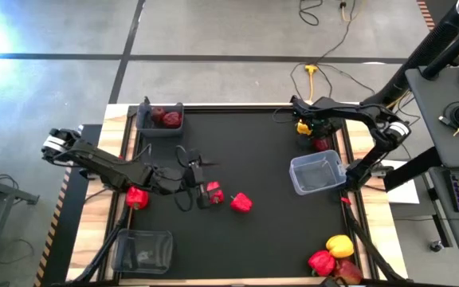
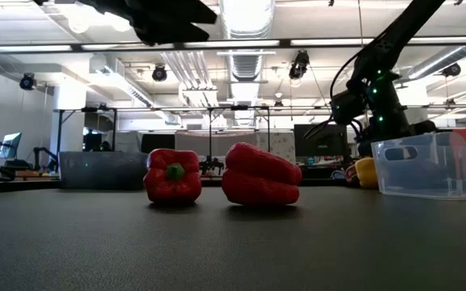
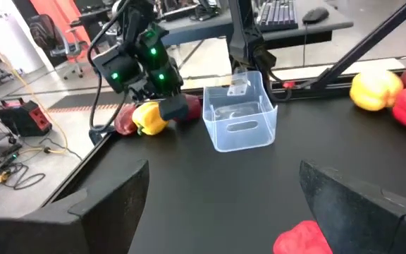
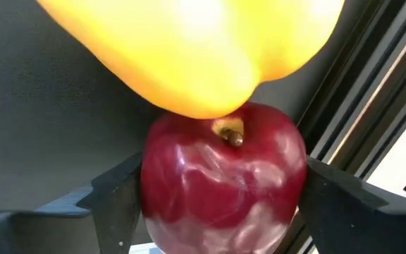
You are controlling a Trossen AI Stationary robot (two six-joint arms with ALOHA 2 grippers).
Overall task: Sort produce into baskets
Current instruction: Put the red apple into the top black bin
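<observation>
A dark maroon apple [image 4: 224, 176] rests on the black table at the far right, against a yellow pepper [image 4: 189, 49]. My right gripper [image 1: 317, 137] points down over the apple with a finger on each side. My left gripper [image 1: 197, 172] hangs open above the table's middle left, touching nothing; two red peppers [image 2: 173, 175] [image 2: 261, 175] lie on the mat just beside and below it. The clear bluish basket [image 1: 317, 174] stands right of centre. A greyish basket [image 1: 159, 119] at the far left holds maroon apples, and another greyish basket [image 1: 142, 249] stands at the near left. My right gripper has the apple between its two fingers, one on each of the apple's opposite sides [image 4: 152, 201] [image 4: 296, 190]. The fingers come from above, pointing steeply down. The apple sits on the table, stem end [image 4: 230, 132] turned toward the yellow pepper it touches.
A third red pepper [image 1: 137, 197] lies by the left arm. At the near right corner lie a yellow pepper [image 1: 339, 245], a red pepper [image 1: 321, 261] and a maroon fruit [image 1: 349, 271]. Cables cross the floor beyond the table's far edge.
</observation>
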